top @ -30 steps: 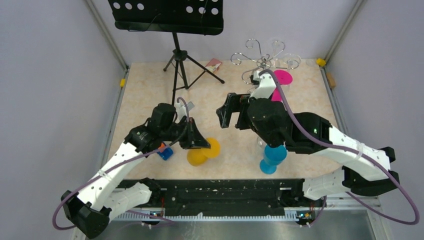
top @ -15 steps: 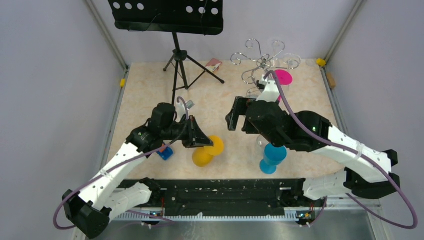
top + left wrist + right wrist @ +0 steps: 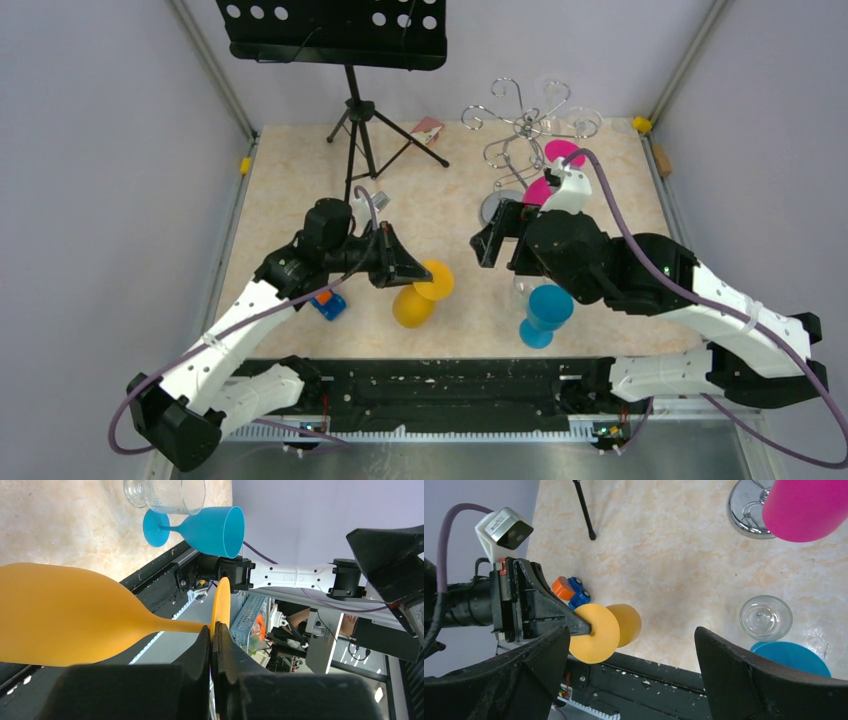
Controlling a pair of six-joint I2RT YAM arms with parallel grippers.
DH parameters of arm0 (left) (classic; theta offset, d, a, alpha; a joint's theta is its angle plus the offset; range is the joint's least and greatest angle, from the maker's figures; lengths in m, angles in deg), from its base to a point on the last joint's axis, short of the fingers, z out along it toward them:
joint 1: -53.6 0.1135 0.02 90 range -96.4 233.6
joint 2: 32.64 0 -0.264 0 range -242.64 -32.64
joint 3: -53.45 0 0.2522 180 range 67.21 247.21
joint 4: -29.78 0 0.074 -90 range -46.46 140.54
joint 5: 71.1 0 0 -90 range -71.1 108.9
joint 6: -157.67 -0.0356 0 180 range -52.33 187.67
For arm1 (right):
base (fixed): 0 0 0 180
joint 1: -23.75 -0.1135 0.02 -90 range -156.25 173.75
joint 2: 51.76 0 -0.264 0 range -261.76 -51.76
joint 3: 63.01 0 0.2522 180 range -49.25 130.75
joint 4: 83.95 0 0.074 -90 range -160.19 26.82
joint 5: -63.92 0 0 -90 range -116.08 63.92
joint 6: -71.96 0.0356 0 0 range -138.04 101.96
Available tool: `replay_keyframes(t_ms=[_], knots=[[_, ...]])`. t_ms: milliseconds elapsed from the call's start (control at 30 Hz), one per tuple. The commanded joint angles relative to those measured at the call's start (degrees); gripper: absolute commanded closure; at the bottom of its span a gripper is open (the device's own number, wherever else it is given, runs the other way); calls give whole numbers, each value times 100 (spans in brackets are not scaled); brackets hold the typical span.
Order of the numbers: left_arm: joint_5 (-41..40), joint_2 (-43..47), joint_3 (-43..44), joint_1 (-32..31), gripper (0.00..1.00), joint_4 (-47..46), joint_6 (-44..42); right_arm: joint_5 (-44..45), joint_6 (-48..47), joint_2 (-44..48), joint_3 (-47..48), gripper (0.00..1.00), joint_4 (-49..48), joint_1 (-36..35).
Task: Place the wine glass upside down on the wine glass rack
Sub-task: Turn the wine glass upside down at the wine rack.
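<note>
Left claw [image 3: 213, 630] is pressed tight on the thin stem of the yellow plastic wine glass [image 3: 420, 297], right beside its round flat foot. This glass is tipped on its side in the pinch, with its fat cup part sticking out to one side of the claw and its foot facing the other arm. I cannot tell if the cup part touches the table. A small blue and orange toy car [image 3: 328, 303] sits on the pale stone-look table [image 3: 300, 190] close behind this claw. Across from it, the right claw [image 3: 492, 238] has its two black fingers spread wide with nothing between them, and it points at the yellow glass from a short way off. Beyond the right claw, well apart from the left claw, stands the shiny wire wine glass rack [image 3: 525, 120] with curly hooks on top and a round mirror base. A bright pink glass [image 3: 560, 155] is right by the rack, but I cannot tell if it hangs on a hook. Under the right arm stand a blue plastic glass [image 3: 545, 310] and a clear glass [image 3: 766, 617], just beside each other. A black music stand [image 3: 350, 60] is at the far end of the table.
</note>
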Motion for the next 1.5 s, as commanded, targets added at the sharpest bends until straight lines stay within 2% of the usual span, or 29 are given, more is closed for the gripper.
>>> replay_keyframes(t_ms=[0, 600, 1467], knots=[[119, -159, 238, -7, 100, -515, 285, 36, 23, 225, -65, 3, -211, 27], [40, -905, 777, -439, 100, -1175, 639, 206, 26, 467, -381, 3, -318, 27], [8, -1146, 1116, -444, 100, -1408, 630, 239, -9, 385, -461, 3, -345, 23]])
